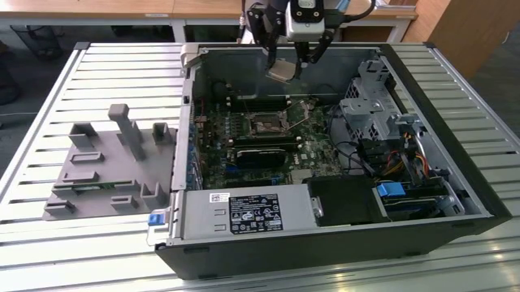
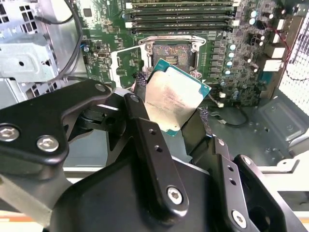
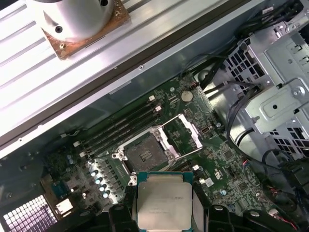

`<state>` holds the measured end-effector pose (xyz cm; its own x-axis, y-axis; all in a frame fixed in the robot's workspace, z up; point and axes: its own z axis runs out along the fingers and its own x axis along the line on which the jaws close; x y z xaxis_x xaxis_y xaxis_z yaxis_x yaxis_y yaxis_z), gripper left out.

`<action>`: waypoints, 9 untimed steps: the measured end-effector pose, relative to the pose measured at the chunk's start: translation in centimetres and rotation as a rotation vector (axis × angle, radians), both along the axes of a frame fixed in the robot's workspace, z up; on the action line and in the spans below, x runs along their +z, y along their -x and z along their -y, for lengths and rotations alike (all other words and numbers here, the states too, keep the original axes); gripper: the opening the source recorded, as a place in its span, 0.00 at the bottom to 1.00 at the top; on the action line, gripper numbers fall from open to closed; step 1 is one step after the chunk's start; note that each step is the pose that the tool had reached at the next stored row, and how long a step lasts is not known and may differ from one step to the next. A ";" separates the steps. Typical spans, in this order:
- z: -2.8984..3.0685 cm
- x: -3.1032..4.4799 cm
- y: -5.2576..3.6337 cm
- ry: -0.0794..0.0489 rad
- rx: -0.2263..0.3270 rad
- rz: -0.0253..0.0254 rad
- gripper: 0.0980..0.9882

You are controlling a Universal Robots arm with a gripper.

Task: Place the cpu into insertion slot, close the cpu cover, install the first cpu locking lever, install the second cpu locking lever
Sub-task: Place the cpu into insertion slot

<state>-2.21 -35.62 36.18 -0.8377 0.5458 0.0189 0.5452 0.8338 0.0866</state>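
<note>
My gripper (image 1: 286,64) hangs over the back part of the open computer case (image 1: 422,243), shut on the cpu (image 1: 282,72). The cpu (image 2: 175,99) is a square silvery chip with a green edge, tilted between the black fingers (image 2: 140,104). It is well above the board and apart from it. The insertion slot (image 2: 173,53) lies bare on the green motherboard, its dark centre showing. The cpu cover (image 3: 184,137) stands swung open beside the insertion slot (image 3: 144,155). In the first wrist view the cpu (image 3: 164,200) sits short of the slot. The slot (image 1: 267,126) lies nearer the case's middle than the gripper.
Black memory sticks (image 2: 178,14) run along one side of the slot. A metal drive cage (image 1: 374,115) with cables fills the exterior view's right of the case, and a power supply (image 1: 243,216) the front. A grey fixture (image 1: 106,164) stands on the slatted table (image 1: 81,255).
</note>
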 end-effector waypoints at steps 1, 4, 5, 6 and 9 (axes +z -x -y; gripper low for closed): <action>0.00 0.00 0.00 0.000 -0.009 0.0000 0.50; -0.04 -0.02 0.00 0.000 -0.035 0.0000 0.50; -0.04 -0.03 0.00 0.000 -0.044 0.0000 0.50; -0.05 -0.04 0.00 0.000 -0.052 0.0000 0.50; -0.07 -0.05 0.00 0.000 -0.078 0.0000 0.50</action>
<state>-2.21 -35.55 36.12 -0.7929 0.6091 0.0188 0.6082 0.7890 0.0865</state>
